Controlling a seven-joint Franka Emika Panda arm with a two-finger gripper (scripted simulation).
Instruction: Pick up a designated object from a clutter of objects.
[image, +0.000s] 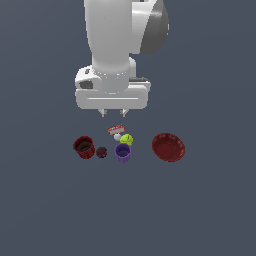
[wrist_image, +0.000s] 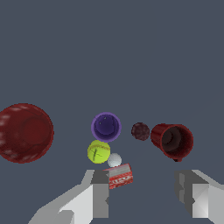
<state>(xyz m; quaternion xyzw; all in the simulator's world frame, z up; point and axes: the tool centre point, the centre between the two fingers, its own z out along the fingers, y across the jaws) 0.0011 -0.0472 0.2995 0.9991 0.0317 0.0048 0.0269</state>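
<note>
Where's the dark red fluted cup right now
The dark red fluted cup stands at the exterior view's left end of the clutter, right beside the dark maroon ball, with the purple cup further along.

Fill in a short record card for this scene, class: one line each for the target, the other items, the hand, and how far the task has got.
target: dark red cup, upright, at the exterior view's left end of the group
nearest neighbour: maroon ball, beside the cup
other items: purple cup, yellow-green ball, white ball, red-and-white piece, red bowl set apart at the exterior view's right
hand: open, above the clutter, holding nothing
progress: cup not yet grasped
</note>
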